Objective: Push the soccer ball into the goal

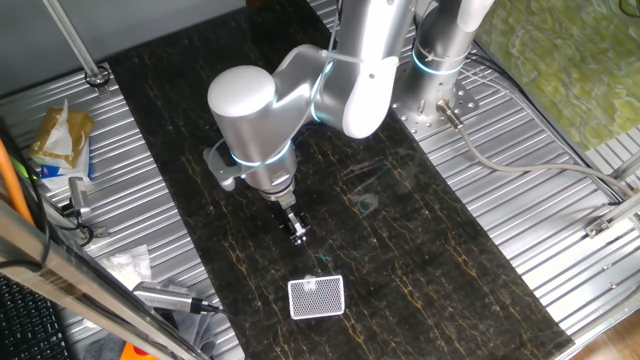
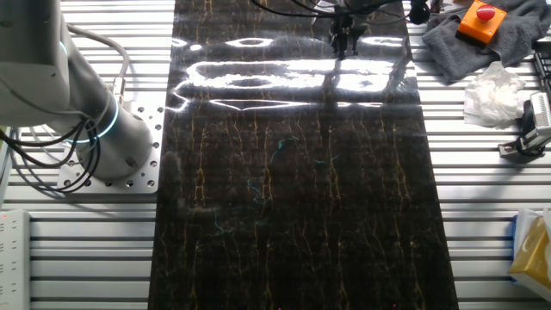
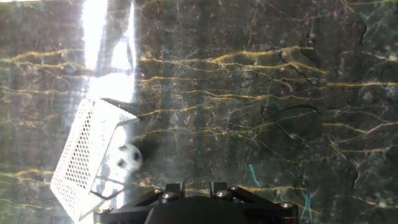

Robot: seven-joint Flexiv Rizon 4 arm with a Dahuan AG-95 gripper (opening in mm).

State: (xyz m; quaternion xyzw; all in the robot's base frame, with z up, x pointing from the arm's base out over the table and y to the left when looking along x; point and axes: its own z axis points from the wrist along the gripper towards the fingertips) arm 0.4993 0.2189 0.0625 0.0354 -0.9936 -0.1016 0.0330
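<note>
The goal (image 3: 84,158), a white-framed mesh box, lies at the lower left of the hand view; in one fixed view it (image 1: 316,297) sits near the front end of the dark marble mat. The soccer ball (image 3: 129,157) is at the goal's open side, at or just inside the mouth; I cannot tell which. It shows faintly in one of the fixed views. My gripper (image 1: 298,236) hangs just behind the goal, a short way above the mat, its fingers slightly apart and empty. In the other fixed view it (image 2: 344,41) is at the far top edge. The goal is partly out of that view.
The robot's base (image 2: 103,129) stands left of the mat (image 2: 293,189). An orange button box (image 2: 479,19) on a grey cloth and crumpled white paper (image 2: 492,95) lie to the right. Bags (image 1: 60,140) and a tool (image 1: 165,297) lie on the ribbed table beside the mat.
</note>
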